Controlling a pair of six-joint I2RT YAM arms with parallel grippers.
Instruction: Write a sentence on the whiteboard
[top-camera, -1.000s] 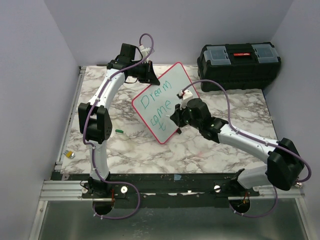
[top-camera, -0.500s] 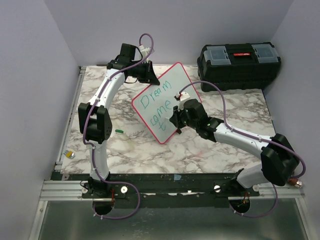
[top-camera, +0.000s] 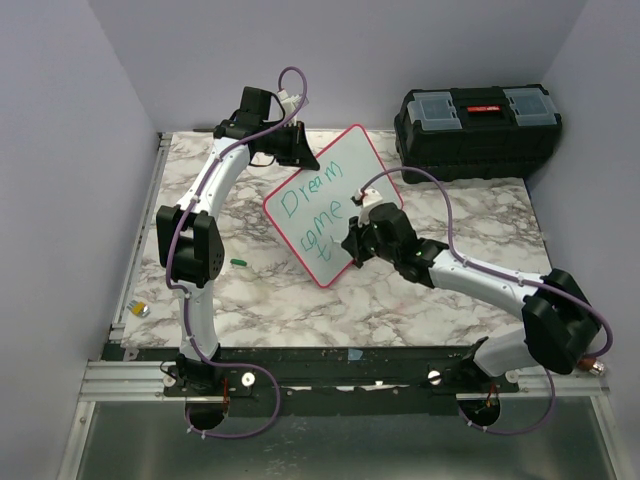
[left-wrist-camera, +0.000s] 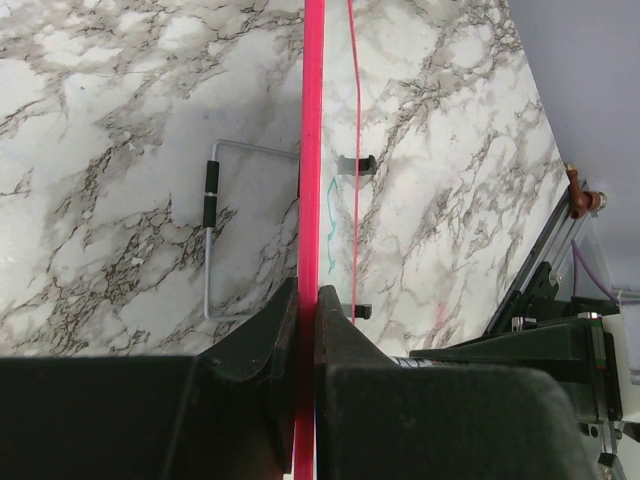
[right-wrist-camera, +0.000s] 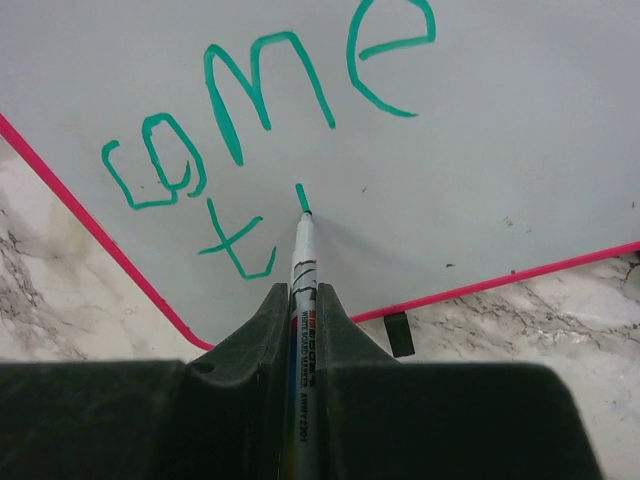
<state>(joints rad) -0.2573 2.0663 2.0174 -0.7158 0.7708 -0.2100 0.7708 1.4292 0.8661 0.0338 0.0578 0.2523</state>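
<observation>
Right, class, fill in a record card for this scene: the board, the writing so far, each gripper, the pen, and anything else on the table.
board: whiteboard, red-pink rim, rounded corners
writing: green sentence, so far "Dream", "come", "t" and one short stroke
left gripper: shut on the whiteboard's rim
right gripper: shut on a green marker
pen tip: at the end of the short stroke
other: black toolbox, far right corner
</observation>
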